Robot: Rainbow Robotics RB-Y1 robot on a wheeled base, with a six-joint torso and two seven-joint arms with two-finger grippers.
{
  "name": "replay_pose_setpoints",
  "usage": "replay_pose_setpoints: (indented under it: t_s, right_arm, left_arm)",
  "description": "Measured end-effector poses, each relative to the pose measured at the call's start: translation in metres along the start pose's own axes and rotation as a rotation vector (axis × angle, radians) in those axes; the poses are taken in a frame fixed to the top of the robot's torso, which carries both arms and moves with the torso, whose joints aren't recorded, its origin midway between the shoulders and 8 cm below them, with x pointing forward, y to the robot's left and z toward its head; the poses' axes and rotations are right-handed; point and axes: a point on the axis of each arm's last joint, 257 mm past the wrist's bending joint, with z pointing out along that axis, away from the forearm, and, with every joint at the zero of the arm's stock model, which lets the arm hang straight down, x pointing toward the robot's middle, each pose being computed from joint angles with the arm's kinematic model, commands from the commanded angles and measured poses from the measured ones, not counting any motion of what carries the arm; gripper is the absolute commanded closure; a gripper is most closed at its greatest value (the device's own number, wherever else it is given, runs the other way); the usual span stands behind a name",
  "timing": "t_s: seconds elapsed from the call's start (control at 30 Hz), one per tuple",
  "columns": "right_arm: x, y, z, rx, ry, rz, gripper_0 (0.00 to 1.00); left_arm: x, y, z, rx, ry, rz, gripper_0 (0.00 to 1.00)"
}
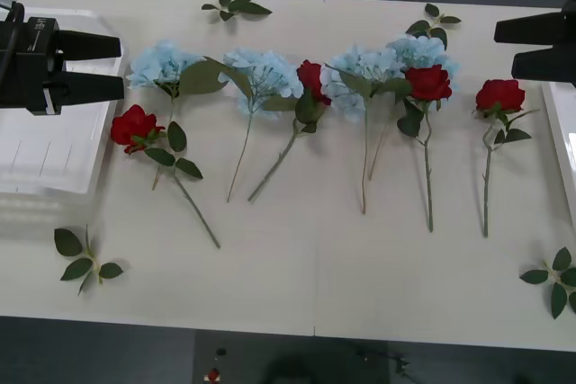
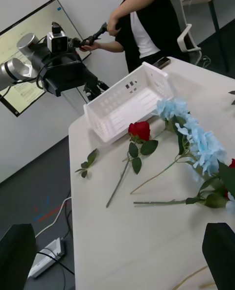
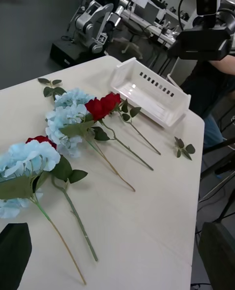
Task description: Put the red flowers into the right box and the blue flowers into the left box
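Eight flowers lie loose on the table (image 1: 297, 267): red flowers (image 1: 134, 125) among blue flowers (image 1: 163, 64), between left box (image 1: 45, 146) and right box (image 1: 560, 141). My left gripper (image 1: 112, 65) and right gripper (image 1: 504, 47) hover open, empty. Both wrist views show thin stems — light, floppy; I'd pinch mid-stem.

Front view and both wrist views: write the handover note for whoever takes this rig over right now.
Left gripper: open, holding nothing, over the left box.
Right gripper: open, holding nothing, near the right box.
Red flowers: all four lying on the table.
Blue flowers: all four on the table too, in the same row.
Done: nothing sorted.
Left: all eight flowers.
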Motion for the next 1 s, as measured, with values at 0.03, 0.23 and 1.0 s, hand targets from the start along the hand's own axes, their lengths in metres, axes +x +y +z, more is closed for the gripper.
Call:
replay_pose_setpoints:
  t_s: [0.03,0.23,1.0]
  right_arm:
    - [0.006,-0.001,0.0,0.002,0.007,0.012,0.0]
    - [0.058,-0.013,-0.004,0.044,0.057,0.127,0.0]
    - [0.176,-0.11,-0.023,0.64,0.127,0.497,0.0]
  left_arm:
    - [0.001,0.0,0.001,0.001,0.0,-0.004,0.0]
    - [0.038,0.001,0.021,0.029,-0.046,-0.134,0.0]
    - [0.131,0.129,-0.083,-0.378,0.367,-0.725,0.0]
